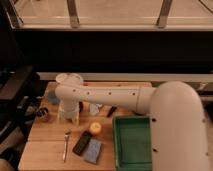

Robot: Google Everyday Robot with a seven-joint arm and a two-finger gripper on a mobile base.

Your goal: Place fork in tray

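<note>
The slim silvery fork (66, 145) lies on the wooden table (50, 150) near the front left, pointing roughly front to back. The green tray (132, 145) sits at the front right with nothing visible in it. My white arm (115, 97) reaches from the right across the table. The gripper (68, 114) hangs at its left end, pointing down, just behind and above the fork's far end and apart from it. It holds nothing that I can see.
A yellow round object (95, 128), a black flat block (81, 143) and a blue pad (93, 150) lie between fork and tray. A white cup (65, 79), a small dark bowl (44, 114) and a black-handled utensil (111, 111) lie further back.
</note>
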